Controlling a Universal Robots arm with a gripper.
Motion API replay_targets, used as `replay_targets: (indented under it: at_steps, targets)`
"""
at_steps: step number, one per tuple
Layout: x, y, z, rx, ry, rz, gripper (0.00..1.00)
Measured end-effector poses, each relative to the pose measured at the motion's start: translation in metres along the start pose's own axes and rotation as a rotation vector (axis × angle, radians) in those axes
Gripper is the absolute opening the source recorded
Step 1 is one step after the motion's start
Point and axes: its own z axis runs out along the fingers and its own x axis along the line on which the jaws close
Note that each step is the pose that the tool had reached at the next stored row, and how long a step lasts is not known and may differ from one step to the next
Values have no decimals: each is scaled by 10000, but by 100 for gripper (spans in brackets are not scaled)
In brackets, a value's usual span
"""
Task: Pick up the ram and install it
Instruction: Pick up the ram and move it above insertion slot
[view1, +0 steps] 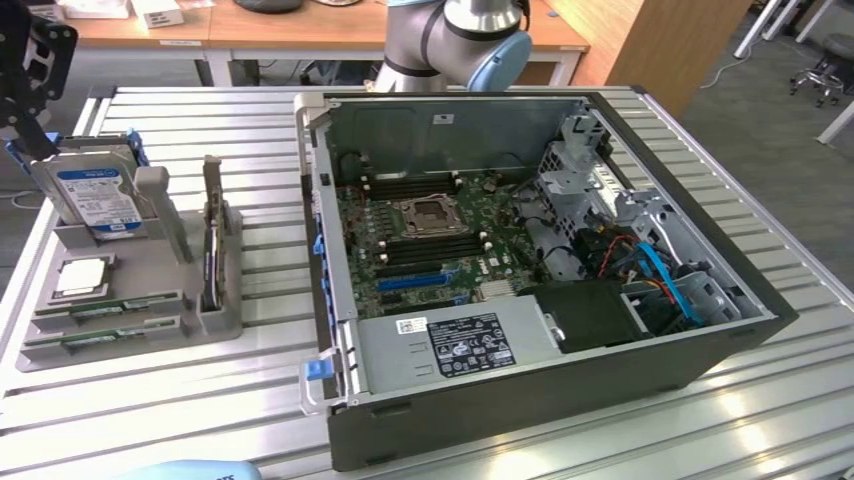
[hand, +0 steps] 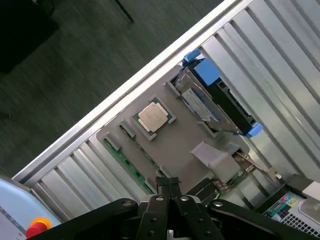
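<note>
Two ram sticks lie flat in slots at the near end of the grey tray (view1: 167, 325): one ram (view1: 110, 310) and a second ram (view1: 96, 338) just in front of it. In the wrist view a ram (hand: 127, 165) shows as a green strip along the tray's (hand: 185, 142) edge. My gripper (view1: 43, 140) hangs above the tray's far end, by the hard drive. Its fingers (hand: 167, 184) are shut together with nothing between them, high over the tray and apart from the ram.
The tray also holds an upright hard drive (view1: 96, 195), a square silver processor (view1: 80, 277) and an upright card (view1: 214, 235). The open computer case (view1: 534, 250) lies at the exterior view's right, its motherboard (view1: 427, 235) exposed. A red button (hand: 37, 226) sits near the table edge.
</note>
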Motion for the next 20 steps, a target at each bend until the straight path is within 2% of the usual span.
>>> replay_targets:
  at_steps: [20]
  targets:
    - [0,0,2,-61,139,-3351,10]
